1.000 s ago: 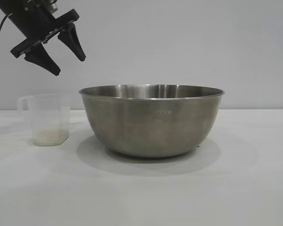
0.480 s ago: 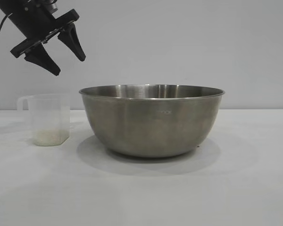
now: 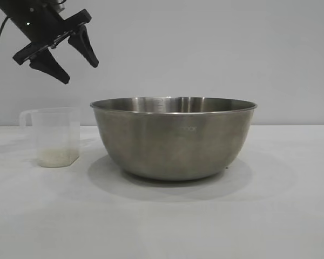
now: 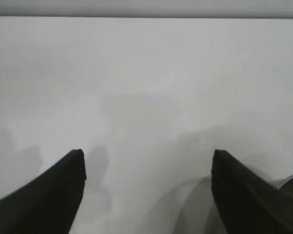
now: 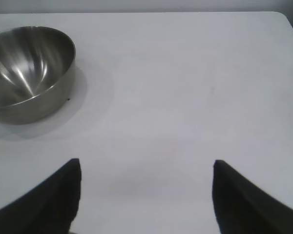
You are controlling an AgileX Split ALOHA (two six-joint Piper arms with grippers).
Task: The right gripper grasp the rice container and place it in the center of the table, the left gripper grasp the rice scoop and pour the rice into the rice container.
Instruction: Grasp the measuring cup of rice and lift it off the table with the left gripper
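Rice low in rice scoop, rice container bare inside, left claw and right claw both spread

A plain pale grey wall stands evenly lit behind.

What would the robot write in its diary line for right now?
left gripper: open, above rice scoop | rice scoop: on table, untouched | rice container: centre | right gripper: open, away from container
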